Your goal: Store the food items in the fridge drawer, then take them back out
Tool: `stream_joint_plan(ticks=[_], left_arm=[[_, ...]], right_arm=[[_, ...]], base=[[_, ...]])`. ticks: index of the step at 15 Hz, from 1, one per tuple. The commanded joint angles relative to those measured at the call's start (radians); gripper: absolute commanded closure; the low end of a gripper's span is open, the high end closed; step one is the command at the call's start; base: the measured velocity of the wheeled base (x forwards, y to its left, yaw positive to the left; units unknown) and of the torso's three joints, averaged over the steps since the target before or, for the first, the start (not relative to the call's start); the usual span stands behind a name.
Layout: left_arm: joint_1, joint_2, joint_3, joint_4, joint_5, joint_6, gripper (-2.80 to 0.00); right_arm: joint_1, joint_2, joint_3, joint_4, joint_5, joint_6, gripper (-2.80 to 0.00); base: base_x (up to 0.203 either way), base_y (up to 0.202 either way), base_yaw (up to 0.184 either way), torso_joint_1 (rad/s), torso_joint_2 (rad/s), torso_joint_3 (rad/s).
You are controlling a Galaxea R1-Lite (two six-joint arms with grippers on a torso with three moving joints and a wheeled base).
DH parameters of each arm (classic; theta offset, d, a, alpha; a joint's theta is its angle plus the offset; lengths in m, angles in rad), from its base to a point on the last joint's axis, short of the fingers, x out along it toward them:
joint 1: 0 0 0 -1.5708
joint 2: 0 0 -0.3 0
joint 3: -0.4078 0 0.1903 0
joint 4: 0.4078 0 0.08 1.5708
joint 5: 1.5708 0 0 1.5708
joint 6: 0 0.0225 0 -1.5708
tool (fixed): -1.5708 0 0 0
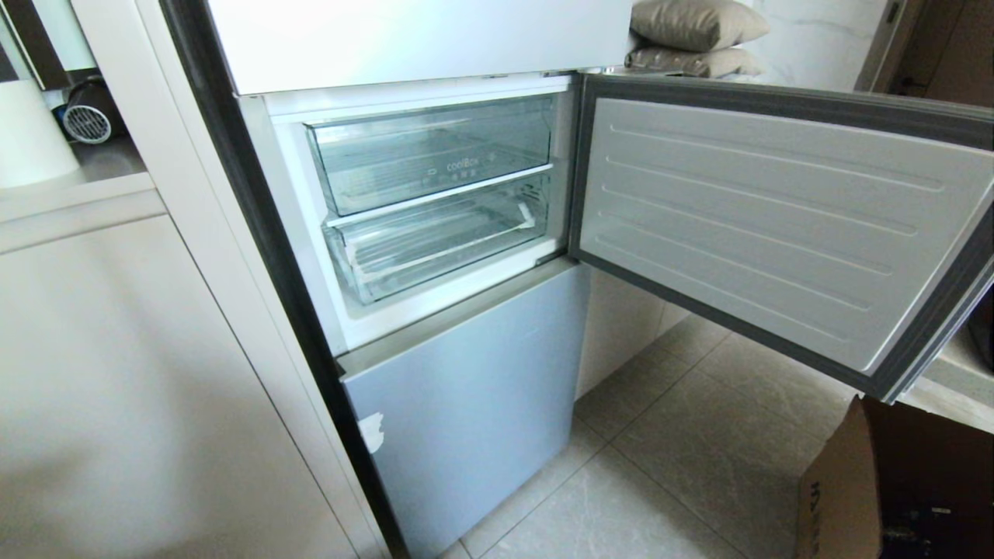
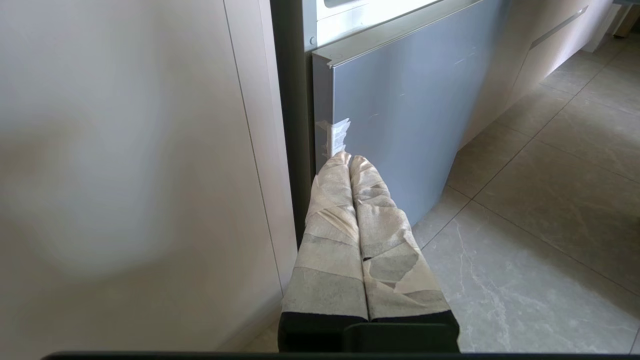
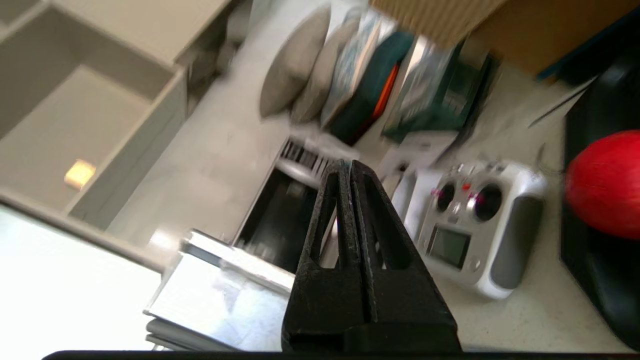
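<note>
The fridge drawer (image 1: 439, 244) sits pushed in at the bottom of the open fridge compartment, clear, ribbed on its floor and with nothing in it. Directly above it is the lettered drawer (image 1: 435, 151), also clear. The fridge door (image 1: 776, 225) swings wide to the right of the drawer, its ribbed inner liner facing the room. Below the drawer is the closed grey lower door (image 1: 474, 396), with a scrap of white tape (image 1: 373, 431) at its left edge. Left of the fridge stands a pale cabinet wall (image 1: 116, 373); the floor (image 1: 683, 466) is large grey stone-look tiles, and a cardboard box (image 1: 870, 481) stands on it under the open door.

One food item (image 3: 607, 182), a red ball, lies on a dark tray (image 3: 600, 280) on a light countertop (image 3: 530, 315), beside a white remote controller (image 3: 475, 225); cushions (image 3: 300, 65) and books are stacked further along.

The right gripper (image 3: 350, 170) hangs over that countertop, fingers pressed together, holding nothing. The left gripper (image 2: 349, 161), wrapped in pale tape, is likewise pressed closed and empty, pointing at the tape on the lower door.
</note>
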Motion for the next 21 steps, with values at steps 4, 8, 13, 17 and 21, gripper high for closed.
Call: stream_joint_plan(ticks=[4,8,13,17,21], left_arm=[[0.000,0.000,0.000,0.000,0.000,0.000,0.00],[0.000,0.000,0.000,0.000,0.000,0.000,0.00],[0.000,0.000,0.000,0.000,0.000,0.000,0.00],[0.000,0.000,0.000,0.000,0.000,0.000,0.00],[0.000,0.000,0.000,0.000,0.000,0.000,0.00]], right_arm=[[0.048,0.144,-0.131,0.001,0.237,0.139,0.00],[0.057,0.150,-0.153,0.007,0.345,0.216,0.00],[0.072,0.155,-0.176,0.027,0.488,0.293,0.00],[0.073,0.122,-0.173,0.119,0.575,0.293,0.00],[0.074,0.044,-0.108,0.149,0.644,0.293,0.00]], base=[[0.000,0.000,0.000,0.000,0.00,0.000],[0.000,0.000,0.000,0.000,0.00,0.000],[0.000,0.000,0.000,0.000,0.00,0.000],[0.000,0.000,0.000,0.000,0.00,0.000],[0.000,0.000,0.000,0.000,0.00,0.000]])
